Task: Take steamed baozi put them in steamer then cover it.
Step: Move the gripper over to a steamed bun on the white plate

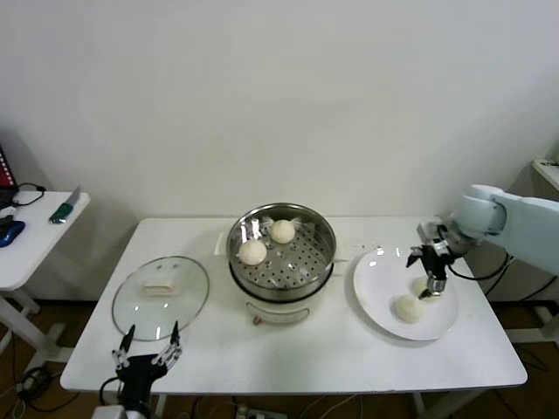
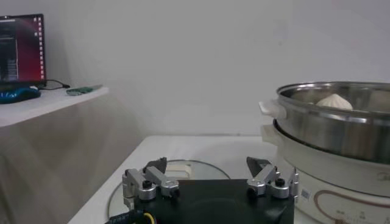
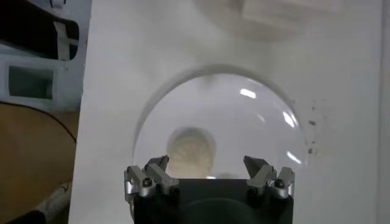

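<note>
Two baozi (image 1: 267, 242) already in steamer (image 1: 281, 262); two left on plate (image 1: 377, 297). Right gripper (image 1: 429, 284) above plate, fingers apart, prob. lining up on near bun. Left gripper (image 1: 147, 349) idle nr cover (image 1: 161, 297), fingers apart, for lidding later.

This is looking like a robot test room dressed as a kitchen corner — a plain white folding table (image 1: 288, 349) is standing against a bare white wall (image 1: 279, 96), carrying an electric steamer (image 1: 281, 253), a glass lid (image 1: 161, 295) and a white plate (image 1: 384, 292). A side desk (image 1: 35, 240) is holding a computer mouse (image 1: 10, 231) and a lit monitor (image 2: 22, 49) — cables are trailing on the floor.
</note>
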Robot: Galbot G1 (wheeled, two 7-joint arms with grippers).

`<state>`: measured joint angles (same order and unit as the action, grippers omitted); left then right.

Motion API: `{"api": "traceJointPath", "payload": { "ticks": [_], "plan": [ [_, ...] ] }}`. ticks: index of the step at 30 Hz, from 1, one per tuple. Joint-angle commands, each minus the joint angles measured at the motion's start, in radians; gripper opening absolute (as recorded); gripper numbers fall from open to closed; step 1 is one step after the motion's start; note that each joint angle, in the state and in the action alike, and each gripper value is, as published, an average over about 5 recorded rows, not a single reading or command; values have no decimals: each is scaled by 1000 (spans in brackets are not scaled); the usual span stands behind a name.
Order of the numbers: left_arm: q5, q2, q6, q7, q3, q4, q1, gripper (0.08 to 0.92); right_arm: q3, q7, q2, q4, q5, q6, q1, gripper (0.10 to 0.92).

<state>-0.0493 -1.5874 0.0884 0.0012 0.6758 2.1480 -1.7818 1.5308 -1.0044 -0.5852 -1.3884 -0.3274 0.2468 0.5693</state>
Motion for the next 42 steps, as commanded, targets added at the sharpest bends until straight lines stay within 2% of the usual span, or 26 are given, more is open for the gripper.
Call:
{"api": "traceJointPath", "payload": {
  "ticks": [1,16,31,42],
  "plan": [
    [1,1,0,-1,0,-4,1,823,-141,3,28,50,146,3,-244,823],
    [0,2,0,0,7,-11,5,823,-297,42,-85,186,193,8,-382,823],
    [-3,1,-3,-3,7,-10,0,823,-307,37,-92,189,195,12,-402,820],
    [-2,-2,-4,-6,4,-6,-3,823,-303,20,-81,165,195,0,-374,694]
  ]
}}
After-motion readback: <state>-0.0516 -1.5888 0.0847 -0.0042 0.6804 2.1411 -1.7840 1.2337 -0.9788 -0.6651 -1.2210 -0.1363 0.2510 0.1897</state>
